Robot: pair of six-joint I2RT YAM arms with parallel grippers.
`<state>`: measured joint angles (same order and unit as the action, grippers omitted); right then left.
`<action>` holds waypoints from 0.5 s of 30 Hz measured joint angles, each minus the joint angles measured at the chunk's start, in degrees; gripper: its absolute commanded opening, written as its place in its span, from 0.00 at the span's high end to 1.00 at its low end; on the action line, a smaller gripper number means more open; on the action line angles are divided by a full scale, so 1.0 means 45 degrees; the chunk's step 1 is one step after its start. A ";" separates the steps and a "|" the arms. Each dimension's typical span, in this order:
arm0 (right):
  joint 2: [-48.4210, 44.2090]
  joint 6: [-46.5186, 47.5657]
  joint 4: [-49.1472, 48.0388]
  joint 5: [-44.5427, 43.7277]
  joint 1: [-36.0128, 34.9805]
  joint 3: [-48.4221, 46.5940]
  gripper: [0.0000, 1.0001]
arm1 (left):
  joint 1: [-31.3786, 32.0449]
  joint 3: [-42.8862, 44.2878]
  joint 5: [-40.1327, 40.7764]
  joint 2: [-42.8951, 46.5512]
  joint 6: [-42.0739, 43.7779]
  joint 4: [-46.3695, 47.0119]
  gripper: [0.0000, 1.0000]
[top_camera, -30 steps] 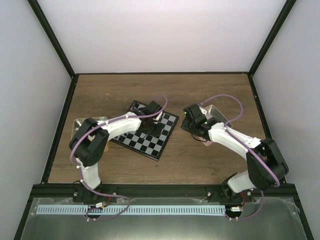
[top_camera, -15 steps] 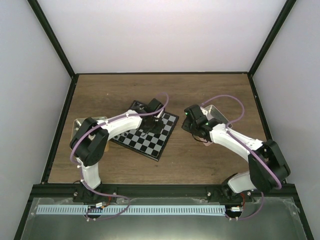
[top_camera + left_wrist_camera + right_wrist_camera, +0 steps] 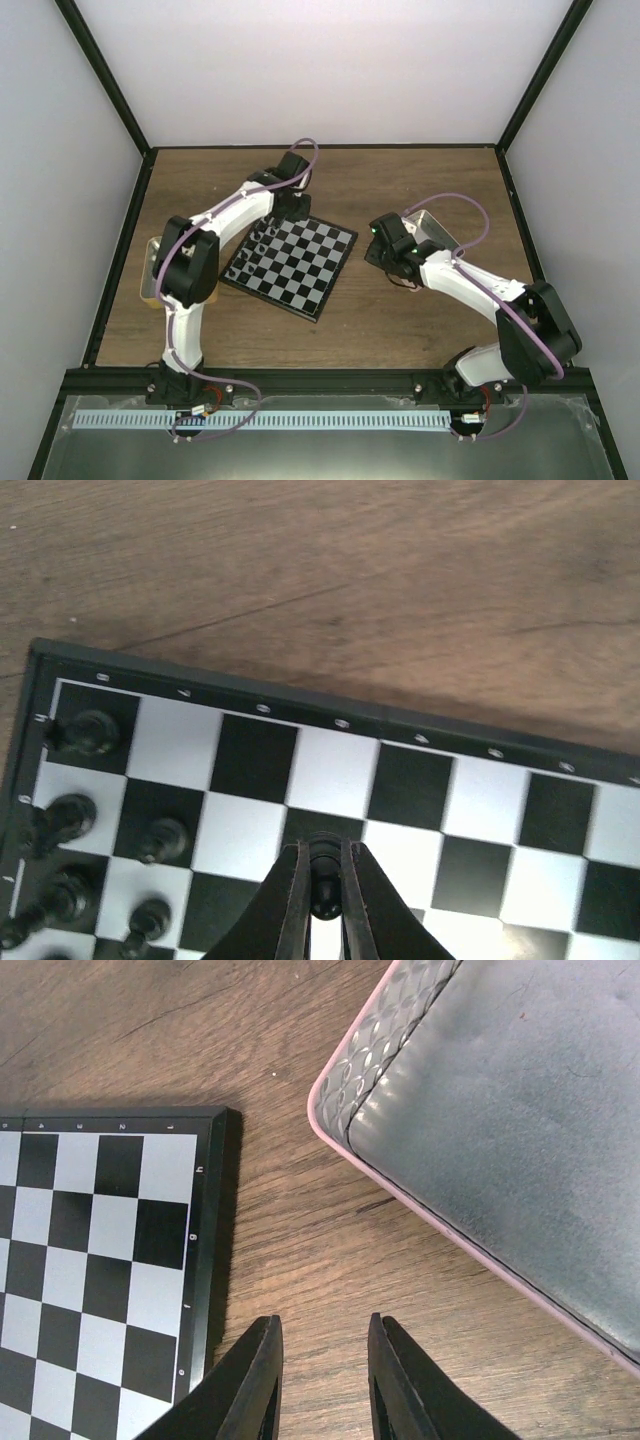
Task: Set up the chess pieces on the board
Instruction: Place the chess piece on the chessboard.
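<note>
Tightly, the left gripper (image 3: 322, 854) pinches a black piece (image 3: 324, 888).

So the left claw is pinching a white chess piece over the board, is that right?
Not quite: the piece in the left claw is black, not white. The left wrist view shows it pinched over the board.

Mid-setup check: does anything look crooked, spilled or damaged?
Only the board stands out: it lies turned at an angle to the edges of the table, one corner pointing toward the arms. The black chess pieces cluster at its left corner, the left gripper is shut on a black piece, and nothing looks spilled or broken.
</note>
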<state>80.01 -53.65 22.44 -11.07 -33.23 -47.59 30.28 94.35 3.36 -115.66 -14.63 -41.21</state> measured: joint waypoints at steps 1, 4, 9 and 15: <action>0.0000 0.0000 0.0000 0.0010 0.0000 0.0005 0.75 | -0.0155 0.0155 0.0024 -0.0189 0.0010 -0.0087 0.91; 0.0000 0.0000 -0.0034 0.0073 0.0000 0.0005 0.75 | -0.0525 0.0680 0.0010 -0.0777 0.0005 -0.0267 0.91; 0.0000 -0.0005 -0.0058 0.0155 0.0000 0.0005 0.75 | -0.0772 0.1438 0.0121 -0.1569 -0.0044 -0.0432 0.91; 0.0000 0.0000 -0.0063 0.0228 0.0000 0.0005 0.75 | -0.0879 0.1700 0.0641 -0.2006 -0.0175 -0.0593 0.91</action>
<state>80.01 -53.65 22.15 -10.04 -33.23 -47.57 26.33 102.00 6.24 -124.68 -15.42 -43.88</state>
